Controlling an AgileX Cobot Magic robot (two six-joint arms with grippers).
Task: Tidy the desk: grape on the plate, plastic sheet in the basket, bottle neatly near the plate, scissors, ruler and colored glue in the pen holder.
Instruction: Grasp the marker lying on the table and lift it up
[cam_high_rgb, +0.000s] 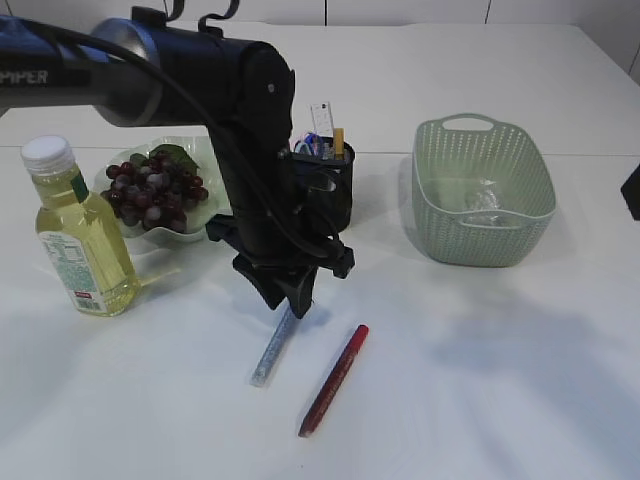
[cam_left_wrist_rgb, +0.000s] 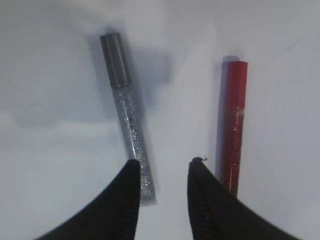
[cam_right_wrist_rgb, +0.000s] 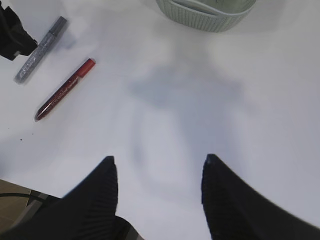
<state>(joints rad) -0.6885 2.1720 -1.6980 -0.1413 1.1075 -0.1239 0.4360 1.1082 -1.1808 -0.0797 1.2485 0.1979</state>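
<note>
Silver glitter glue lies on the surface, its near end beside one finger of my left tool, long axis running away from it. Tool parted, empty; right tool parted, farther.

A white table filled nearly everything, soft shadows pooled across it. At the far edge ran a pale wall with faint panel seams. In the right wrist view's near-left corner, brownish floor peeked through.
</note>
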